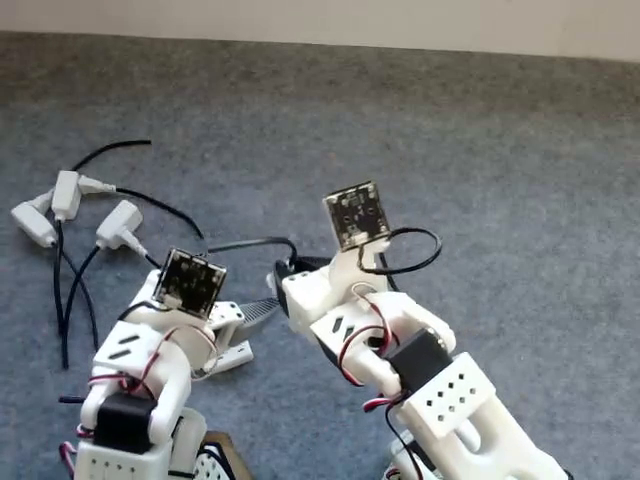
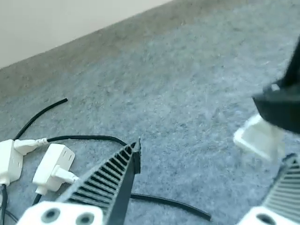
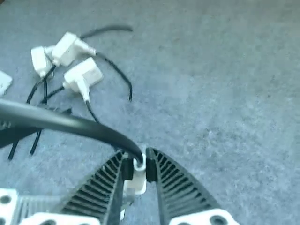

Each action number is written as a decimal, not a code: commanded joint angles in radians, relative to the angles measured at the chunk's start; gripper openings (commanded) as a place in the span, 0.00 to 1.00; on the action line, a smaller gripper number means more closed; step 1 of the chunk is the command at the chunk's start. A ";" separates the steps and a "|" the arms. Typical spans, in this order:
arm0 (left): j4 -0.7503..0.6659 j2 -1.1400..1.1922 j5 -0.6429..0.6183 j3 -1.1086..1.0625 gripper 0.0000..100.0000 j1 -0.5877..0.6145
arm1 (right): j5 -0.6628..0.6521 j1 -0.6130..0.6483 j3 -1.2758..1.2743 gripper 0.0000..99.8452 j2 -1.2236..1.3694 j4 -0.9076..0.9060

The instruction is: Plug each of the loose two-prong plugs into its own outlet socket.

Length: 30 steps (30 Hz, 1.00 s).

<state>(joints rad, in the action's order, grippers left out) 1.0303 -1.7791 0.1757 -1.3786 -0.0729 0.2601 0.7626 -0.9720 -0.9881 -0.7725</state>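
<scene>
My right gripper [image 3: 138, 158] is shut on a white two-prong plug [image 3: 135, 180] whose black cord [image 3: 61, 123] trails away across the view. In the high view it hangs low at mid-table [image 1: 284, 276]. Three white socket blocks lie at the far left: [image 1: 120, 224], [image 1: 66, 193], [image 1: 34, 226]. The nearest block [image 2: 53, 165] and its neighbour [image 2: 9, 161] each have a white plug on a black cord against them. My left gripper [image 2: 213, 157] is open and holds nothing, above the carpet between the blocks and the right gripper [image 2: 274, 110].
Grey carpet [image 1: 480, 150] covers the whole work area, with a pale wall along the far edge. Black cords [image 1: 70, 290] loop across the floor by the socket blocks. Both arm bases crowd the near edge.
</scene>
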 commanded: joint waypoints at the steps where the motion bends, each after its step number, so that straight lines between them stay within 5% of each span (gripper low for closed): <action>1: -0.104 0.071 0.000 -0.008 0.43 0.071 | -0.017 0.018 0.079 0.00 0.008 -0.051; 8: -0.227 0.257 0.000 0.001 0.43 0.085 | -0.061 0.019 0.234 0.00 0.108 -0.246; 17: -0.201 0.309 0.002 0.054 0.43 0.108 | -0.120 -0.039 0.269 0.00 0.263 -0.291; 24: -0.048 0.427 0.040 0.312 0.41 0.286 | -0.163 -0.042 0.317 0.00 0.380 -0.409; 30: 0.054 0.809 0.055 0.650 0.41 0.472 | -0.164 -0.002 0.496 0.00 0.472 -0.541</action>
<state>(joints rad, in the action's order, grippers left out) 1.0288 -1.2144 0.2217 -0.9766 0.2785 0.1066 0.7288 -0.6099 -0.5324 -1.2497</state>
